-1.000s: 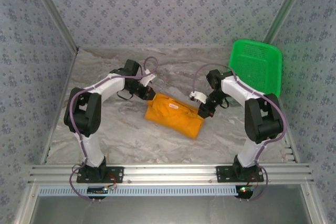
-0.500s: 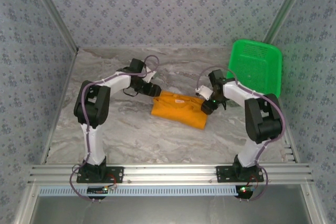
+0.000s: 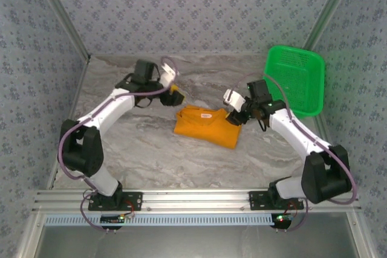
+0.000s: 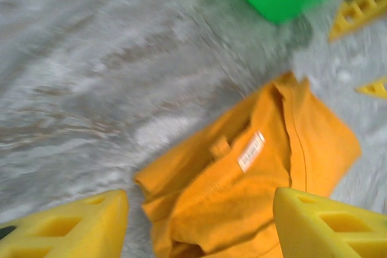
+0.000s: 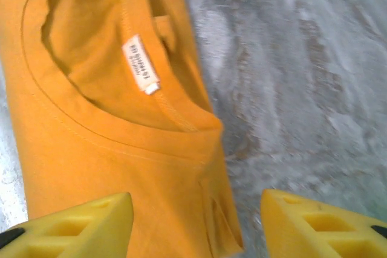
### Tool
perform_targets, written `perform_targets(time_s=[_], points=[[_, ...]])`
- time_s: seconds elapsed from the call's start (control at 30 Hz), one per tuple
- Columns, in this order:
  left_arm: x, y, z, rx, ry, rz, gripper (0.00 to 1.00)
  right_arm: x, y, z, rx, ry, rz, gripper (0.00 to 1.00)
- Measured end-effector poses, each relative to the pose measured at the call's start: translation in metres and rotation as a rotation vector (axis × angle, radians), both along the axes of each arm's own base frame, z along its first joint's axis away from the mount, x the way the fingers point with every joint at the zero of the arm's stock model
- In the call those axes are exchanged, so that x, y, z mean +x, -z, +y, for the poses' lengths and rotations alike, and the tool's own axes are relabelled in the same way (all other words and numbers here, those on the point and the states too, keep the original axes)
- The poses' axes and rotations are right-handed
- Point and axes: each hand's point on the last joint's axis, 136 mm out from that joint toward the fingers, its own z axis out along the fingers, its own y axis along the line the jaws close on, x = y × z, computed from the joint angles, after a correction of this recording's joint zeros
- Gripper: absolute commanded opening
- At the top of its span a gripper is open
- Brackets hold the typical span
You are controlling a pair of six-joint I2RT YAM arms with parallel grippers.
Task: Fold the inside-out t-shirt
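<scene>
The t-shirt (image 3: 207,126) lies on the table (image 3: 139,149) as a compact folded rectangle. It sits just ahead of and below the left claw (image 4: 199,203), and directly under the right claw (image 5: 196,197). Both claws stand open with nothing between their fingers, so the cloth is free and only its own weight keeps the fold in place. The likeliest trouble is a snag. The right claw hangs well above the collar end, with the neck label (image 5: 140,63) just ahead of its fingers and a loose corner of cloth between them, so a finger that dips and sweeps sideways could catch the top layer and peel the fold open. On the left claw's side the edge looks bunched and puffy rather than flat. A careless press or a pinch that takes only one layer there would probably drag the bundle across the smooth table instead of tidying it. The green basket (image 3: 294,80) stands behind the right claw, near that arm, and a wide swing away from the shirt could knock it.
</scene>
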Motion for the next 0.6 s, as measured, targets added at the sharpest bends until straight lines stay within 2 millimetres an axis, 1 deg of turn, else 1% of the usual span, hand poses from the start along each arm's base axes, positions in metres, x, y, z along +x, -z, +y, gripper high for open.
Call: perform_targets(time_s=[0.07,0.1,0.13,0.2,0.23,0.33,0.37,0.43,0.5,0.6], points=[[-0.016,0.029,-0.01,0.059,0.078,0.01,0.59,0.007,0.016,0.005,0.002,-0.003,0.026,0.51],[-0.02,0.041,-0.014,0.08,0.102,0.019,0.57,0.014,0.027,0.006,-0.005,0.006,0.035,0.49],[-0.019,0.051,-0.015,0.098,0.117,0.024,0.57,0.02,0.039,0.005,-0.023,0.023,0.048,0.47],[-0.014,0.065,-0.011,0.125,0.113,0.033,0.57,0.031,0.064,0.002,-0.08,0.054,0.076,0.38],[-0.01,0.07,-0.007,0.136,0.108,0.036,0.57,0.036,0.078,0.0,-0.127,0.068,0.087,0.37],[-0.002,0.072,0.001,0.151,0.087,0.027,0.59,0.042,0.108,0.003,-0.286,0.044,0.079,0.37],[0.0,0.071,0.003,0.152,0.078,0.022,0.6,0.043,0.111,0.007,-0.327,0.021,0.063,0.36],[0.005,0.069,0.008,0.159,0.045,0.017,0.6,0.051,0.106,0.019,-0.39,-0.027,-0.01,0.36],[0.007,0.062,0.015,0.166,-0.011,0.011,0.61,0.052,0.107,0.029,-0.423,-0.085,-0.047,0.38],[0.0,0.039,0.031,0.16,-0.112,-0.023,0.62,0.046,0.107,0.038,-0.44,-0.174,-0.08,0.38]])
